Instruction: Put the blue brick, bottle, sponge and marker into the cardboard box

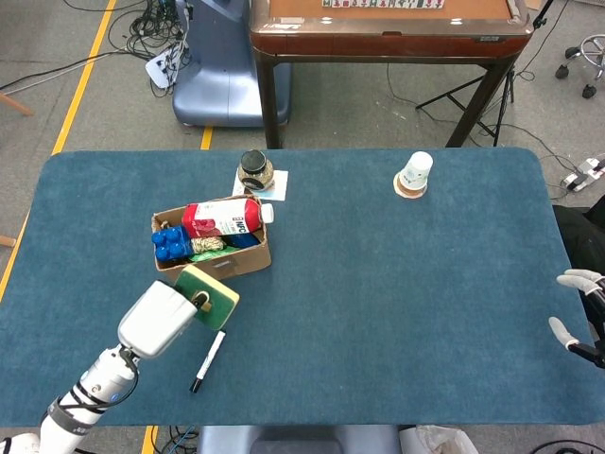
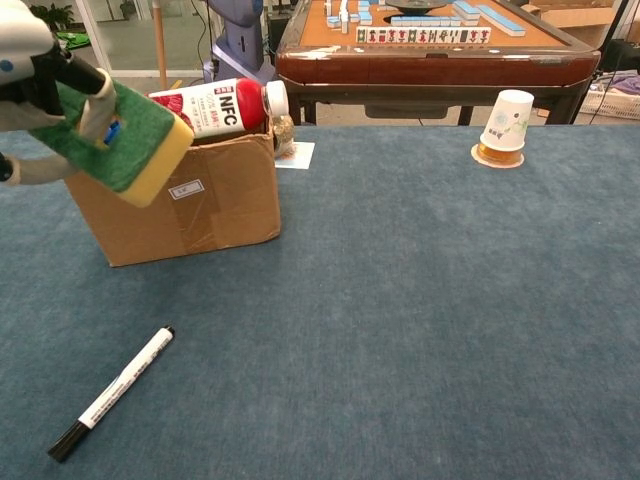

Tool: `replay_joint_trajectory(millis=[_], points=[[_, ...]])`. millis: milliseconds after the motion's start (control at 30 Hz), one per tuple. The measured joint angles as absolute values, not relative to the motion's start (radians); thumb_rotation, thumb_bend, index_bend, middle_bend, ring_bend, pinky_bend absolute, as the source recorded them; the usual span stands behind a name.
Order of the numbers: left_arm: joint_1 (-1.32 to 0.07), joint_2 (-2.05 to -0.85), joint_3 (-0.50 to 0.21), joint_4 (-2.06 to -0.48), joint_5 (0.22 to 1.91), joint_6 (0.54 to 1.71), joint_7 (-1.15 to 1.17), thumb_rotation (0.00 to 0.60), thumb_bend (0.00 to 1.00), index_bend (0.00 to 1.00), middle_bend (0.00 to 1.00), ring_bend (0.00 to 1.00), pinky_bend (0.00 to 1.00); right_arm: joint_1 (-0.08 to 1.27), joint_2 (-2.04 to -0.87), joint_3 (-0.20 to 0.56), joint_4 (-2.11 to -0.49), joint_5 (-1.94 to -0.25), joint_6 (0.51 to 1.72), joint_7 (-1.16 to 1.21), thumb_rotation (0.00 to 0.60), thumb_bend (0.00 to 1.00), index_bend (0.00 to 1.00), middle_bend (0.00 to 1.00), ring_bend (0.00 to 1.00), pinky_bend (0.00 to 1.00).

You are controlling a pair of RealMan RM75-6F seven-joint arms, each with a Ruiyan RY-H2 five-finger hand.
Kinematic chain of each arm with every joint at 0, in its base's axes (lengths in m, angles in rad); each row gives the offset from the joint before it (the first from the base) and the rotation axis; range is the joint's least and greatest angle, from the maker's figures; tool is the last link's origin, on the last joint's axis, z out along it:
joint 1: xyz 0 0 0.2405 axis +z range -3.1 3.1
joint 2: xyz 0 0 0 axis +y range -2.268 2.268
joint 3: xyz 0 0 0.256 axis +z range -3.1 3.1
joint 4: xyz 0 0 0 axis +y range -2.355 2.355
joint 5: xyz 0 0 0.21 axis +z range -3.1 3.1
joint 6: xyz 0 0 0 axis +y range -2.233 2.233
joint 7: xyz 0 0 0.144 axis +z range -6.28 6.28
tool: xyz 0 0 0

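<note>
My left hand (image 1: 161, 316) (image 2: 40, 75) grips the green and yellow sponge (image 1: 210, 293) (image 2: 125, 140), lifted just in front of the cardboard box (image 1: 216, 268) (image 2: 175, 200). In the box lie the red bottle (image 1: 225, 218) (image 2: 205, 108) across the rim and the blue brick (image 1: 170, 244). The marker (image 1: 208, 359) (image 2: 110, 392) lies on the table near the front edge, white with a black cap. My right hand (image 1: 579, 312) is held above the table's right edge, fingers apart, holding nothing.
A glass jar (image 1: 254, 170) stands on a white paper behind the box. A paper cup (image 1: 415, 174) (image 2: 505, 122) sits upside down on a coaster at the back right. A brown table (image 1: 388, 28) stands beyond the blue table (image 1: 378, 312).
</note>
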State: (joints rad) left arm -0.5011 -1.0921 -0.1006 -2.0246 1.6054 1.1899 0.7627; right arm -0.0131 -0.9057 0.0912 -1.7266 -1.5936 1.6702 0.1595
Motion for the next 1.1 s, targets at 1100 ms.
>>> replay_joint_trajectory(millis=[1100], points=[[-0.747,-1.272,-0.302,-1.707,1.126,1.127,0.872,0.6,0.32,0.63,1.0,0.83,0.93,-0.011,-0.903,0.089,-1.728,-1.595,1.665,0.163,0.6,0.24,0.32,0.31,0.29,0.41]])
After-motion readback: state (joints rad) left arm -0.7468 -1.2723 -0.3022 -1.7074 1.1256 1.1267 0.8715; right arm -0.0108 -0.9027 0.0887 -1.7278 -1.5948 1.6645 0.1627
